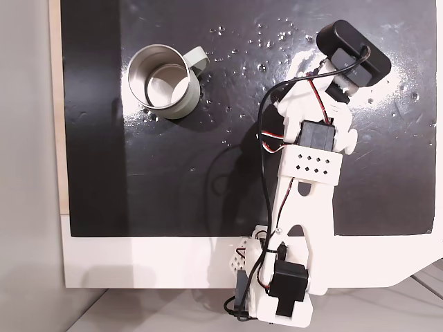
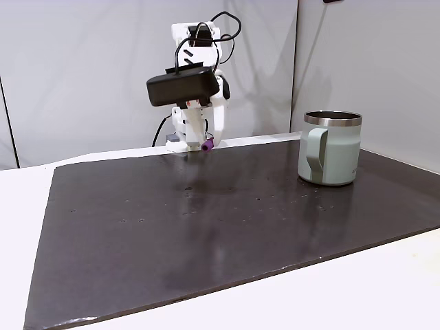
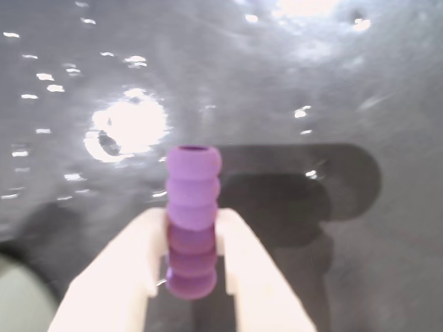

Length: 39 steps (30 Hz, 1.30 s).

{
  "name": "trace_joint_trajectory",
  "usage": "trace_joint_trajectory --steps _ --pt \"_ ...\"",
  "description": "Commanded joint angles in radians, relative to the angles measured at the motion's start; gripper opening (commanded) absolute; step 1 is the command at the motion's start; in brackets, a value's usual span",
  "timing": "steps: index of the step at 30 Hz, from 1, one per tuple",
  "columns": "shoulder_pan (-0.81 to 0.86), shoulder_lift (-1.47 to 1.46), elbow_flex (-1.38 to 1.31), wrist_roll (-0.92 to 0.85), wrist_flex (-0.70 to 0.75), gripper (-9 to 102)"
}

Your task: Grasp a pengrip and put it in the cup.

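Grasp done, drop into cup pending.
Gripper (image 3: 192, 277) pinches the pengrip (image 3: 192, 207) above the counter (image 2: 206, 227); cup (image 2: 330, 148) stands well apart, far right.

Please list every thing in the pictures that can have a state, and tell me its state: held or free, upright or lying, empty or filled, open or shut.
Pengrip: held between the pincer's fingers, lifted off the mat.
Pincer: shut on the pengrip, above the mat.
Cup: upright on the mat, empty, apart from the arm.
Mat: flat on the table, with small light specks.
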Motion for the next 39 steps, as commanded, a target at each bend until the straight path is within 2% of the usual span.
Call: trace_joint_trajectory --steps 1,7,14,23,28,39 --pt "-0.060 0.012 -0.199 0.072 0.138 0" --pt "-0.218 0.018 -0.417 0.239 0.357 0" --pt "-0.426 -0.038 -0.632 0.469 0.520 0" --pt "-0.611 -0.356 -1.025 0.868 0.712 0" --pt "-0.644 -0.601 -1.381 1.006 0.828 0" --pt "-0.681 -0.716 -1.514 1.054 0.831 1"
